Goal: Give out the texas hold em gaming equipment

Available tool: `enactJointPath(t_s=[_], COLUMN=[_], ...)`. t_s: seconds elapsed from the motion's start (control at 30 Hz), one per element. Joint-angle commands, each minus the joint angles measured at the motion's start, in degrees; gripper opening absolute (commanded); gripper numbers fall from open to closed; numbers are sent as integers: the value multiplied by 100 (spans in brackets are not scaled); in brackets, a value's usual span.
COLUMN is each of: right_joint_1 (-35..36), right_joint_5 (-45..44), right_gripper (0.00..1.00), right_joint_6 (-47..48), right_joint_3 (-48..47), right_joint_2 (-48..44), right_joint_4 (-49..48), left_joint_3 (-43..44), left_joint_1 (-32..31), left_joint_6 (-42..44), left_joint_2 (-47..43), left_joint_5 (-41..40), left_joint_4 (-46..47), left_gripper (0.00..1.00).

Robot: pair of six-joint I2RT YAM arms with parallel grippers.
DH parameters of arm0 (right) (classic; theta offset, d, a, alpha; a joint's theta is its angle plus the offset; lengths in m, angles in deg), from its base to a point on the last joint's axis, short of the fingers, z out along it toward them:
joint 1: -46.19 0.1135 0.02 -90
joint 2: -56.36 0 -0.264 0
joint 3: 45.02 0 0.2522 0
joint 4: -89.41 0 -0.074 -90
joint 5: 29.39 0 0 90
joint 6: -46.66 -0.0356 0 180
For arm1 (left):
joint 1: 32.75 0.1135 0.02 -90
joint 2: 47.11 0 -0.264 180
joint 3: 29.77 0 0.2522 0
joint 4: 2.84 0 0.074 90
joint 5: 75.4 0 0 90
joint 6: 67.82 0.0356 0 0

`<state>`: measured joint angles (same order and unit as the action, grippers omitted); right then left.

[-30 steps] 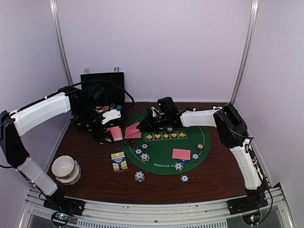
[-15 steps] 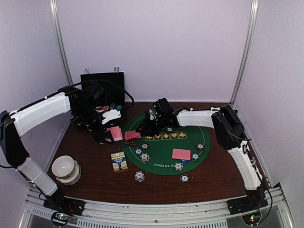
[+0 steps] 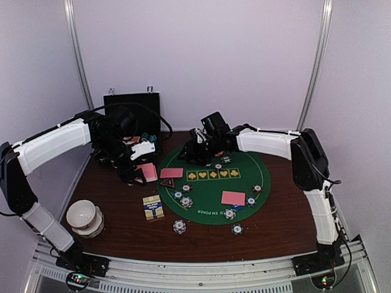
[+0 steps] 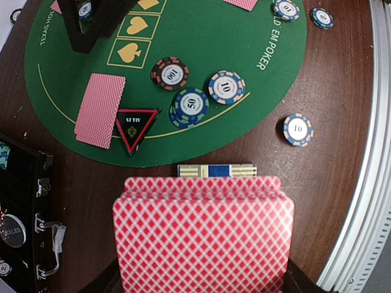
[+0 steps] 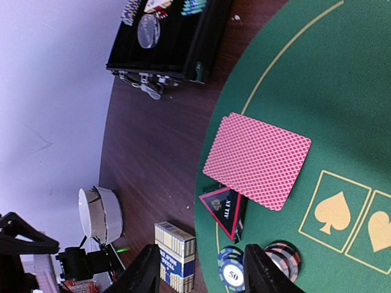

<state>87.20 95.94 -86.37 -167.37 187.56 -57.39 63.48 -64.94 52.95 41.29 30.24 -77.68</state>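
A stack of pink-backed playing cards (image 4: 203,235) fills the left wrist view, and my left gripper (image 3: 134,173) is shut on it just left of the green mat (image 3: 211,204); its fingers are hidden under the stack. One card (image 5: 257,160) lies face down at the mat's left edge, partly over the red triangle marker (image 5: 221,207). My right gripper (image 5: 204,274) hangs open above them with nothing between its fingers. Another card (image 3: 233,198) lies on the mat's near right. Stripe-edged poker chips (image 4: 189,105) sit by the marker, and several more ring the mat's near edge.
The black hard case (image 3: 131,116) stands open at the back left with chips inside. A blue-and-yellow card box (image 3: 153,207) lies in front of the left gripper. A white bowl (image 3: 84,217) sits near the front left. The right arm (image 3: 269,143) spans the mat's far side.
The right gripper has opened and let go of a card, which now lies flat by the triangle marker. It has drawn back toward the far side. The left arm has not moved.
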Motion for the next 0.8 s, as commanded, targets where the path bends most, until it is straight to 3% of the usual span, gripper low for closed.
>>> enactJointPath(t_s=[0.0,0.37,0.47,0.77], right_joint_1=[-17,306,508,950], right_joint_5=[-56,761,962,1145], right_gripper=[53,66,68,72], right_joint_6=[249,-968,-1278,-1576], right_joint_3=[427,2163,2314,2126], right_joint_2=[-666,-1848,-1835,-1545], right_joint_4=[33,-2255,-2784,-3201], left_joint_3=[63,162,196,217], left_joint_1=[19,19,19,19], left_joint_6=[70,44,30,24], left_joint_2=[-158,-102,-82,-65], left_joint_5=[132,182,187,247], left_joint_4=[62,68,67,66], left_gripper=[0,0,0,0])
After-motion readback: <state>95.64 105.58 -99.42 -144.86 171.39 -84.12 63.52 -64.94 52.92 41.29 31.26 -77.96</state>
